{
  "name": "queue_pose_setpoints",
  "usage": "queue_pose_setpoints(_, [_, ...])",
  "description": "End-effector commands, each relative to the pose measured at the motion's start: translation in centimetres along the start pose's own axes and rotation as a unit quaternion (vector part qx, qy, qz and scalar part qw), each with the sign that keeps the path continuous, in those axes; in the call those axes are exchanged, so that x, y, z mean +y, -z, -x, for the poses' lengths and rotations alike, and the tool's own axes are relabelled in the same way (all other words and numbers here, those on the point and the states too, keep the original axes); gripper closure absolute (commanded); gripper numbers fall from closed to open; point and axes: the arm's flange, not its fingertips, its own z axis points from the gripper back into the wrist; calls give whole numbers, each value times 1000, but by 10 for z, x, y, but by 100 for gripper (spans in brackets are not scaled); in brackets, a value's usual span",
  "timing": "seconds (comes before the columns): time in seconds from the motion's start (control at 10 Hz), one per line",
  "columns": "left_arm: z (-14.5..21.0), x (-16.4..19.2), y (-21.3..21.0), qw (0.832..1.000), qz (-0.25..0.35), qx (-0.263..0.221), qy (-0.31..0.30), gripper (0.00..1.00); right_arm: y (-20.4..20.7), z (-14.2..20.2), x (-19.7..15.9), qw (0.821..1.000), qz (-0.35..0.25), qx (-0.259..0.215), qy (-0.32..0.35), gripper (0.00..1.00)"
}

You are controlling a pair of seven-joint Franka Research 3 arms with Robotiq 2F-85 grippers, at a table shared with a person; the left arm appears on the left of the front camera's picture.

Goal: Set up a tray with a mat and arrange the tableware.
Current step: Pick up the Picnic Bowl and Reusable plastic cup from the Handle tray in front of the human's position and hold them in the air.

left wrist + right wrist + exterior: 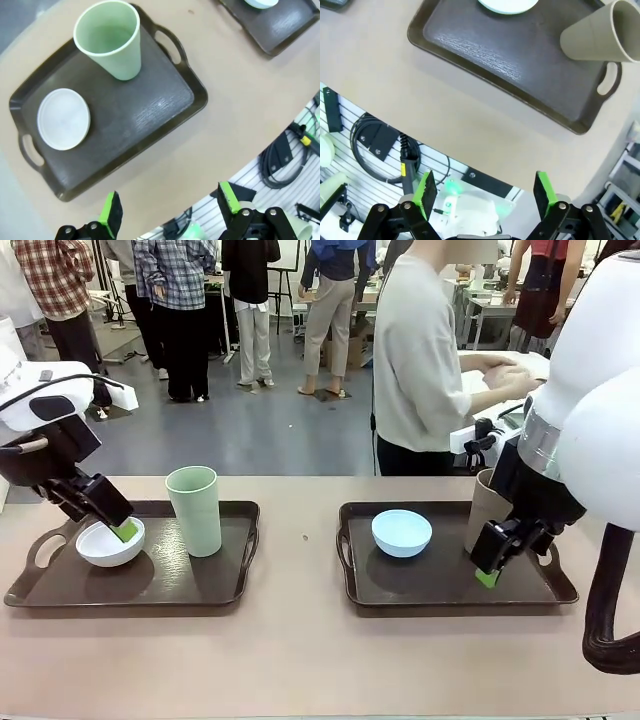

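Overhead, white bowl [63, 119] lies whole (frontally, left hand [120, 526] overlaps).

We see much of the tan tumbler [487, 508] behind the right arm [590, 390]. The right wrist view's top edge cuts the light blue bowl [507, 5]. In the front view, the left pincer [118, 526] hides part of the white bowl [105, 548].

I have my left arm [45, 425] at the left edge of the frame, wrist bent downward, and the left gripper [118, 524] angles toward lower right with jaws spread wide. My right arm [590, 390] stands at the right edge, and the right gripper [489, 570] hangs tilted toward lower left, jaws equally wide.
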Motion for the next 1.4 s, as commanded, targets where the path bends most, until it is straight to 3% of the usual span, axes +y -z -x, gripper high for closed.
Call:
queue_pose_setpoints(0.0, [-4,3,4,1000,-9,-3,10,0,6,-8,-3,1000,2,-5,-10,0])
queue_pose_setpoints(0.1, [0,0,0,1000,0,0,0,0,0,0,0,1000,0,0,0,0])
queue_pose_setpoints(0.2, [-6,18,-3,999,29,18,0,0,-3,3,-40,998,-50,-32,27,0])
queue_pose_setpoints(0.3, [-8,42,-12,998,61,-7,-33,0,-7,18,-82,990,-126,-41,53,0])
queue_pose_setpoints(0.5, [14,108,-35,982,142,-63,-108,0,-18,73,-151,958,-238,-122,99,0])
queue_pose_setpoints(0.7, [53,161,-43,947,233,-131,-181,0,-11,141,-206,916,-330,-185,133,0])
queue_pose_setpoints(0.9, [97,200,-53,904,289,-195,-246,0,7,188,-237,873,-398,-233,159,0])
queue_pose_setpoints(1.1, [143,219,-62,873,303,-243,-296,0,22,228,-264,832,-443,-282,179,0])
queue_pose_setpoints(1.3, [170,226,-67,857,300,-259,-328,0,25,247,-279,813,-453,-307,199,0])
